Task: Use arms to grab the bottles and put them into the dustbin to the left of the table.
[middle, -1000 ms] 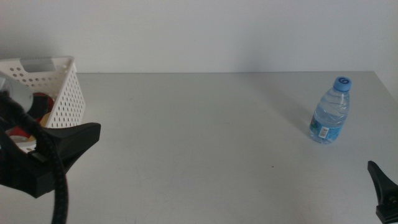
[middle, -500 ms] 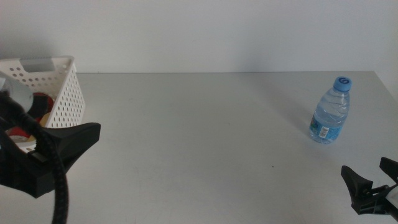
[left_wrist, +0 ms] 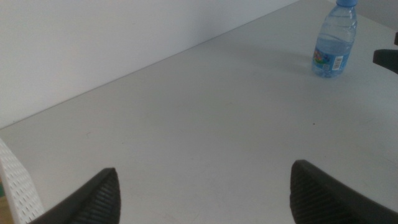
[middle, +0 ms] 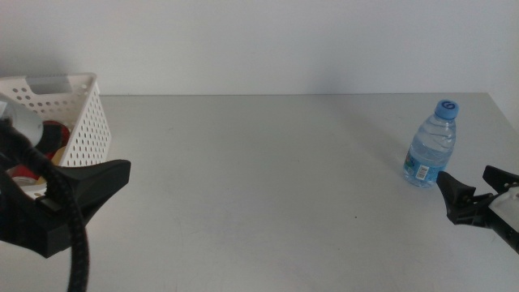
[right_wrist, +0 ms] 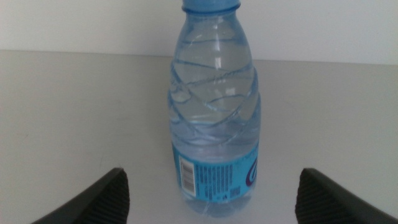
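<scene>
A clear water bottle (middle: pixel 430 144) with a blue cap and label stands upright at the table's far right. My right gripper (middle: pixel 477 191) is open just in front of it, low over the table. In the right wrist view the bottle (right_wrist: pixel 214 106) stands centred a little beyond the open gripper (right_wrist: pixel 212 174), with nothing gripped. My left gripper (middle: pixel 89 182) hovers at the left beside the white perforated dustbin (middle: pixel 81 122). The left gripper (left_wrist: pixel 204 169) is open and empty in its wrist view, which shows the bottle (left_wrist: pixel 334 40) far off. Something red (middle: pixel 53 131) lies inside the dustbin.
The light-grey table (middle: pixel 259 178) stretches bare between the dustbin and the bottle, ending at a white wall behind. The left arm's black cable (middle: pixel 77 243) hangs in the foreground. A corner of the dustbin (left_wrist: pixel 15 180) and the right gripper's jaw tip (left_wrist: pixel 385 57) show in the left wrist view.
My right gripper has come lower and moved forward from the bottom right corner to just in front of the bottle. The left arm and the bottle have not moved.
</scene>
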Available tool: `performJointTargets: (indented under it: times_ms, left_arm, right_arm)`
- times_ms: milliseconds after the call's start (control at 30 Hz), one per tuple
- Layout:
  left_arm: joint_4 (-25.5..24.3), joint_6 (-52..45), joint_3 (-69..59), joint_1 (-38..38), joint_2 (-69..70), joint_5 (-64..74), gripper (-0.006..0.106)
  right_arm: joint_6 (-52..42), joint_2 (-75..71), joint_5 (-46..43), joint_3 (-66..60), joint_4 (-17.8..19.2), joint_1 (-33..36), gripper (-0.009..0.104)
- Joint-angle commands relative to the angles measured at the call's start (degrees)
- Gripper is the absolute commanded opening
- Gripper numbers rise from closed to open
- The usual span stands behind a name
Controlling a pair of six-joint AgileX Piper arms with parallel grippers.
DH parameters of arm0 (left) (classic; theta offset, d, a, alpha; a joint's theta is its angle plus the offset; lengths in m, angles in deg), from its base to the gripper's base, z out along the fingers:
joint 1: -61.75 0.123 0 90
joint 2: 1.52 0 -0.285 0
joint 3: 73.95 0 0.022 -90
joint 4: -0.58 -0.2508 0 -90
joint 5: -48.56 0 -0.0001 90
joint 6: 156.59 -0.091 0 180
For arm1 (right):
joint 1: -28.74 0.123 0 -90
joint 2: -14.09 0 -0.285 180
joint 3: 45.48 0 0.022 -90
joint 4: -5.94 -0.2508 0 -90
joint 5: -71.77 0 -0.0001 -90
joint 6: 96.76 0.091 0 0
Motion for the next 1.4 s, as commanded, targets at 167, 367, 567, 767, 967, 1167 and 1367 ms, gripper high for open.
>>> performJointTargets:
  times_ms: [167,367,567,767,967,1167,1367]
  left_arm:
    - [0.0,0.9,1.7,-0.5,0.0,-4.2,0.093]
    - [0.0,0.9,1.7,-0.5,0.0,-4.2,0.093]
    - [0.0,0.9,1.7,-0.5,0.0,-4.2,0.093]
    - [0.0,0.9,1.7,-0.5,0.0,-4.2,0.093]
    - [0.0,0.9,1.7,-0.5,0.0,-4.2,0.093]
    - [0.0,0.9,1.7,-0.5,0.0,-4.2,0.093]
    - [0.0,0.9,1.7,-0.5,0.0,-4.2,0.093]
  right_arm:
    - [4.1,5.1,-10.7,11.3,2.4,0.2,0.075]
    - [4.4,11.2,-10.4,19.1,3.8,0.2,0.075]
    - [4.4,16.7,-10.4,24.3,3.0,0.3,0.075]
    - [4.4,19.7,-10.2,28.6,2.7,1.4,0.075]
    - [4.1,20.6,-7.8,31.9,2.8,2.7,0.063]
    - [7.6,19.7,-7.5,32.7,7.4,6.9,-0.001]
    - [15.0,19.2,-6.0,42.2,13.0,17.5,-0.001]
